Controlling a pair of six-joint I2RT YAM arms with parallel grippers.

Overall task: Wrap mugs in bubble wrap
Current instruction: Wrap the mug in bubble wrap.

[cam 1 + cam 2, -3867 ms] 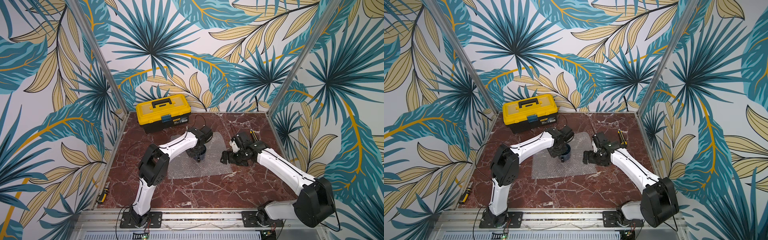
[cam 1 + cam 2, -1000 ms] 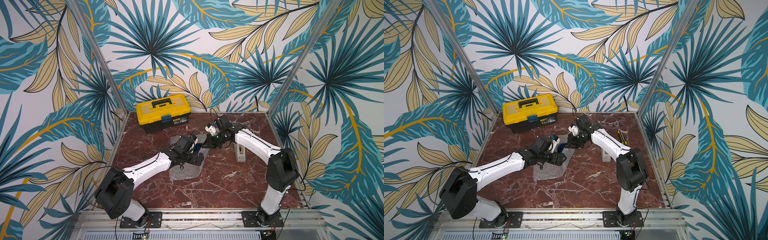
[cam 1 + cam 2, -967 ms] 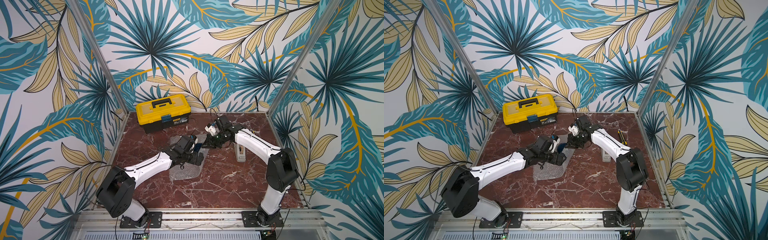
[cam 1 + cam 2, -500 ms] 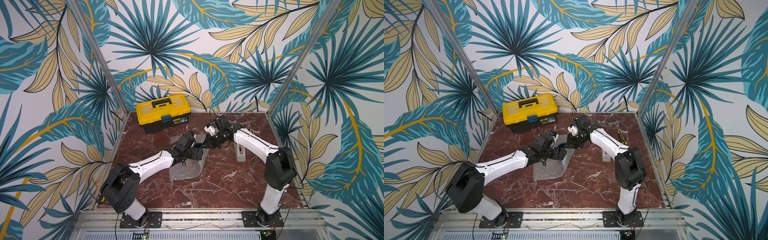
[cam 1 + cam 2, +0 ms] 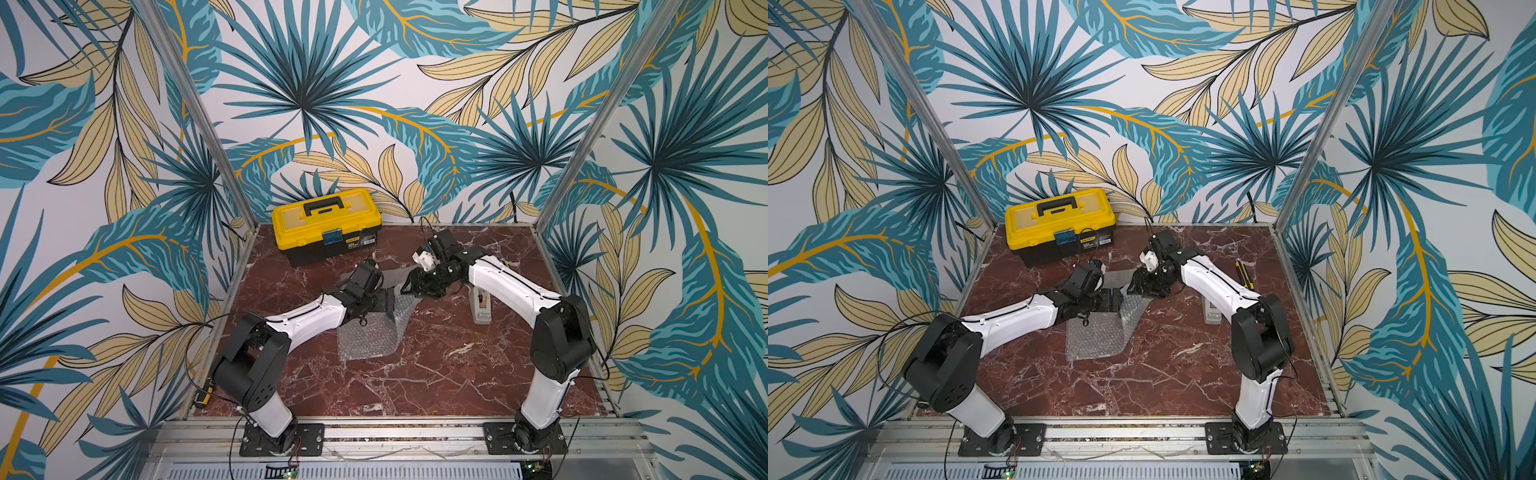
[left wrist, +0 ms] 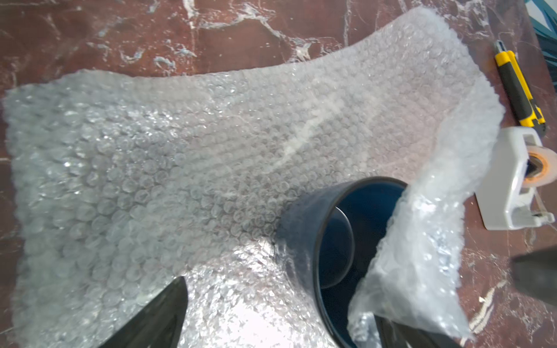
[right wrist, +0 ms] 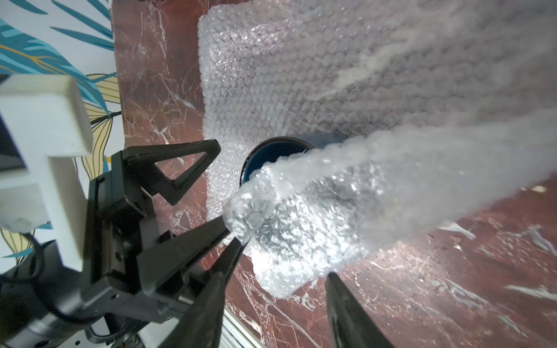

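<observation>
On the marble bench (image 5: 415,374) the mug (image 6: 337,229) is standing upright on the bubble wrap (image 6: 180,150), its mouth facing up, the left fingers (image 6: 156,319) standing apart astride it; the right fingers (image 7: 346,313) are standing apart too.

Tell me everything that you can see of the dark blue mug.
The mug is small, cylindrical and dark blue, glossy like glazed ceramic, with a round rim. No handle shows. It stands upright on the bubble wrap, its mouth facing up; the inside is empty down to the round bottom. A raised flap of the wrap drapes over one side and part of the mouth.
</observation>
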